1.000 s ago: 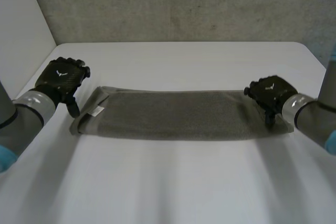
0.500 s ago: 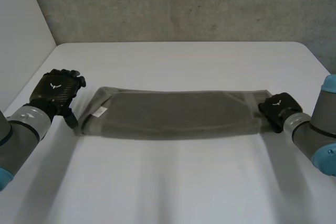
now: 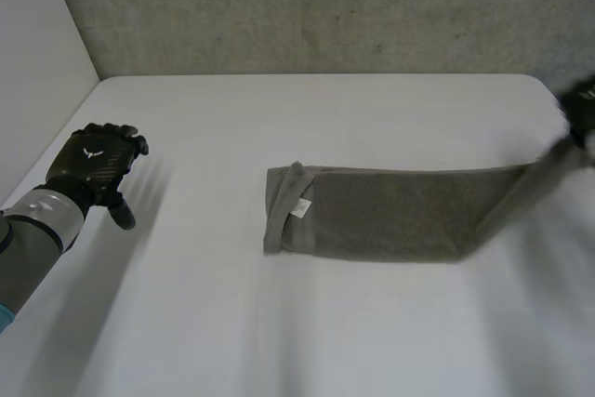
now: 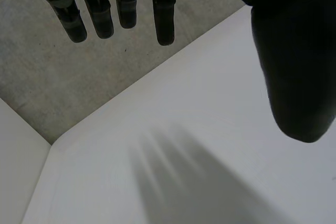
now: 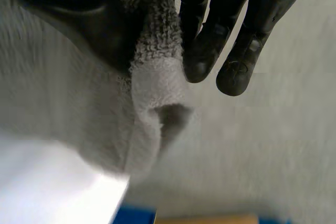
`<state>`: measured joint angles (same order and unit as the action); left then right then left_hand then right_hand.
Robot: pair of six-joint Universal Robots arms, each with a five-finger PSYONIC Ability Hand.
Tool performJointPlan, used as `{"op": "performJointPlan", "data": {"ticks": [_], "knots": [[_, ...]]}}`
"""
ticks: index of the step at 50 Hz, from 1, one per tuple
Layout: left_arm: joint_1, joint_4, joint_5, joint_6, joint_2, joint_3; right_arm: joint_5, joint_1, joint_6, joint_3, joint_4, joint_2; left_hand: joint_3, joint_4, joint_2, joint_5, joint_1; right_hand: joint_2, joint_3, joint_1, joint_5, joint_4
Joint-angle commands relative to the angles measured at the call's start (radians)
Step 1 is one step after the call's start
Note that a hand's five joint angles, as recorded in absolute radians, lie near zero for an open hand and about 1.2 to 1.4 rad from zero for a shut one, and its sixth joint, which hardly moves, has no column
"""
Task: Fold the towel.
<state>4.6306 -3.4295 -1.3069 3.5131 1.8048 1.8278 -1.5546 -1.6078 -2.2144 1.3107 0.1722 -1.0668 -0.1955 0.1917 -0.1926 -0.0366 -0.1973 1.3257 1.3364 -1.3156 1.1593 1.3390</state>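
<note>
Towel (image 3: pixel 390 213) is lying folded on the table (image 3: pixel 307 332), its right end slanting up to the half-cut-off right hand (image 5: pixel 207 30), which is pinching it. Left hand (image 3: pixel 93 163) is hovering, fingers relaxed, well left of the towel.

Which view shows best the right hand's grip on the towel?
The right wrist view: the right hand pinches the towel between thumb and fingers. The head view shows it small; the left wrist view faces the table.
</note>
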Motion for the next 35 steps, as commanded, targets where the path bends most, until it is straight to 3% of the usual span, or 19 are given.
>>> {"op": "performJointPlan", "data": {"ticks": [1,6,9,17,23,24,25,27,35], "knots": [[-0.012,0.001,-0.005,-0.012,-0.016,0.001,-0.039,-0.418,-0.093,-0.125,0.001,0.045,0.011,-0.008,0.008,0.027,0.013,0.071,0.060,-0.081,0.062,0.057],[-0.015,0.001,-0.002,-0.061,-0.028,0.008,-0.029,-0.690,-0.087,-0.159,-0.002,0.178,0.011,-0.008,0.008,0.027,0.013,0.071,0.060,-0.081,0.062,0.057],[-0.015,0.001,0.000,-0.065,-0.028,0.010,-0.028,-0.771,-0.077,-0.163,0.012,0.235,0.011,-0.008,0.008,0.027,0.013,0.071,0.060,-0.081,0.062,0.057],[-0.012,0.001,0.003,-0.065,-0.024,0.014,-0.027,-0.837,0.005,-0.192,0.009,0.355,0.011,-0.008,0.008,0.027,0.013,0.071,0.060,-0.081,0.062,0.057],[-0.012,0.000,0.003,-0.066,-0.022,0.016,-0.036,-0.828,0.018,-0.202,0.003,0.360,0.011,-0.008,0.008,0.027,0.013,0.071,0.060,-0.081,0.062,0.057],[-0.012,0.000,0.005,-0.066,-0.022,0.016,-0.038,-0.825,0.018,-0.202,0.000,0.354,0.011,-0.008,0.008,0.027,0.013,-0.257,-0.267,0.247,-0.265,-0.270],[-0.012,0.000,0.005,-0.066,-0.021,0.015,-0.038,-0.824,0.016,-0.197,-0.002,0.346,0.011,-0.008,0.008,0.027,0.013,-1.056,-1.067,1.046,-1.065,-1.070],[-0.012,0.000,0.005,-0.066,-0.021,0.014,-0.035,-0.819,0.013,-0.194,-0.002,0.332,0.011,-0.008,0.008,0.027,0.013,-1.151,-1.162,1.141,-1.159,-1.164],[-0.021,-0.002,0.002,-0.068,-0.018,0.004,-0.024,-0.790,-0.054,-0.165,0.000,0.226,0.011,-0.008,0.008,0.027,0.013,-1.151,-1.162,1.141,-1.159,-1.164]]}}
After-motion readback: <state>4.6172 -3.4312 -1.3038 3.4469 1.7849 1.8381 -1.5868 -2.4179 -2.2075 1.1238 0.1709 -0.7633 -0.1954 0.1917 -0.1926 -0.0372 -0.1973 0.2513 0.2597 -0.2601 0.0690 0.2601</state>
